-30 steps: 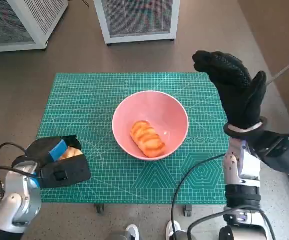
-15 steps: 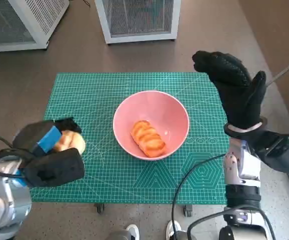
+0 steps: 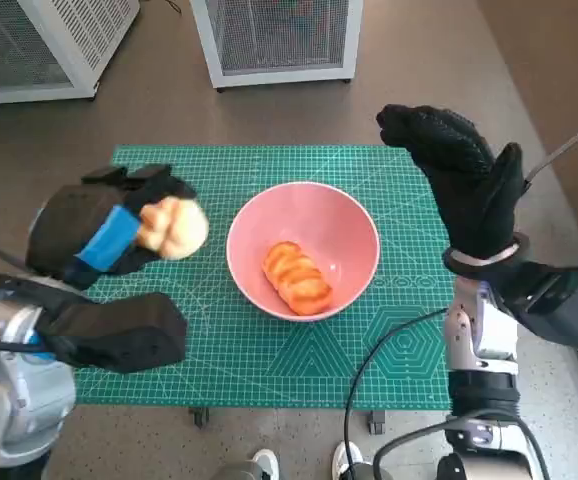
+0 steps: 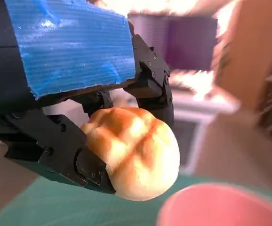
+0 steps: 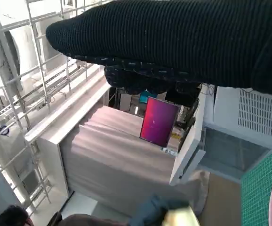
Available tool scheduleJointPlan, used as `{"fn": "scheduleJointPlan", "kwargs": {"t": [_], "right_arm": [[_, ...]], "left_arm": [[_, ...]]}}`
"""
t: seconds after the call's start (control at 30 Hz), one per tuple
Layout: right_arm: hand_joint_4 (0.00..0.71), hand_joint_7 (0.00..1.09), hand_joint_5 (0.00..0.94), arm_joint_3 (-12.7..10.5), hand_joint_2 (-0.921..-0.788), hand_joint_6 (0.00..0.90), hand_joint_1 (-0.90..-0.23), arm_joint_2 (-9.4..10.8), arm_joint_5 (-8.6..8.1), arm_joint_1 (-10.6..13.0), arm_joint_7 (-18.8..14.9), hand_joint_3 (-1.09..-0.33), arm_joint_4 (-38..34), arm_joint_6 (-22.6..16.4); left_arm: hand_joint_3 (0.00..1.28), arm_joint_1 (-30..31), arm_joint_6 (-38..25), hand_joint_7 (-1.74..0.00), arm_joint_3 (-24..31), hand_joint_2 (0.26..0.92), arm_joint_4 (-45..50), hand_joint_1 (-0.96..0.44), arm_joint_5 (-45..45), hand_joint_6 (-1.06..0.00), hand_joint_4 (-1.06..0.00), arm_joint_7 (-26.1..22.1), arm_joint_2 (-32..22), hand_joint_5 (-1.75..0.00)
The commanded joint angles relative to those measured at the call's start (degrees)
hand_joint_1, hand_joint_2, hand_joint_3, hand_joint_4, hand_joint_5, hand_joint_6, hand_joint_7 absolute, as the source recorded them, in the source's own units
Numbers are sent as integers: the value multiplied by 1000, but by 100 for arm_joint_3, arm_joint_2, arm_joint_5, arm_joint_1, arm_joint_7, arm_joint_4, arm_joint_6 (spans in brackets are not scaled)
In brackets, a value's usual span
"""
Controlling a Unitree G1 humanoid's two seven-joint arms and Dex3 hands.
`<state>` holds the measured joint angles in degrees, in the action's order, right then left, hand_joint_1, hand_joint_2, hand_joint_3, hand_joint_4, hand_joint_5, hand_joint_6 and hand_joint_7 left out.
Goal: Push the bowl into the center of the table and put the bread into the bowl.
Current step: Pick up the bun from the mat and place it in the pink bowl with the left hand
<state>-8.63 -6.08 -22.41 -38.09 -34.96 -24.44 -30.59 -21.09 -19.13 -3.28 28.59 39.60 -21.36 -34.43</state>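
left hand [image 3: 94,235] has lifted its round bread roll [image 3: 173,226] up off the mat toward the pink bowl [image 3: 344,225], gripping it firmly. the bowl's already central with one bread [image 3: 296,277] inside, so i'd say just the drop is left. right hand [image 3: 459,175] hangs spread wide and holding nothing

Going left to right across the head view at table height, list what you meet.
left hand → round bun it holds → pink bowl, with a twisted bread lying inside it → right hand, raised beside the bowl.

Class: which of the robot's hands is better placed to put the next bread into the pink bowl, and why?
Left. The left hand already holds a round bun just beside the pink bowl. The right hand holds nothing, raised at the mat's far side.
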Motion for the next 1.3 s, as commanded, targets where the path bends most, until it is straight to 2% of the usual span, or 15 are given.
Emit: {"fn": "scheduleJointPlan", "kwargs": {"t": [0.03,0.33,0.53,0.67,0.83,1.13,1.2,1.27,1.3], "right_arm": [[184,361,0,30,-921,53,-640,43,10,127,43,-690,26,107],[183,367,0,22,-921,52,-642,19,6,160,61,-693,94,181],[182,371,0,-6,-921,50,-642,-3,-27,202,78,-694,197,264],[182,374,0,-22,-921,49,-639,-18,-27,232,80,-695,258,284],[182,378,0,-39,-921,47,-633,-27,-12,264,87,-695,292,261],[183,383,1,-60,-921,46,-622,-39,8,291,105,-693,295,217],[183,383,1,-64,-921,46,-620,-46,13,295,113,-693,296,214],[183,384,1,-67,-921,46,-619,-56,19,300,119,-693,296,206],[183,384,1,-68,-921,46,-618,-60,20,302,120,-692,297,202]], "left_arm": [[1,-448,312,-1013,-341,889,-162,2,9,-726,-884,203,326,-999],[5,-1190,779,-1057,-898,896,-849,2,-94,-702,-869,161,839,-995],[16,-1627,1096,-986,-1224,906,-1481,1,-109,-698,-819,50,986,-1124],[19,-1837,1230,-1053,-1386,913,-1891,1,-125,-662,-807,9,1096,-1107],[30,-2022,1317,-1141,-1544,919,-2333,2,-125,-629,-782,-12,1221,-1083],[53,-2163,1285,-1183,-1703,920,-2857,2,-131,-613,-737,-54,1391,-1107],[76,-2158,1208,-1194,-1720,920,-2913,2,-123,-585,-714,-106,1417,-1148],[132,-2131,1103,-1257,-1719,921,-2917,1,-140,-513,-657,-193,1445,-1215],[126,-2114,1052,-1015,-1715,894,-2904,9,-153,-465,-576,-236,1458,-957]]}}
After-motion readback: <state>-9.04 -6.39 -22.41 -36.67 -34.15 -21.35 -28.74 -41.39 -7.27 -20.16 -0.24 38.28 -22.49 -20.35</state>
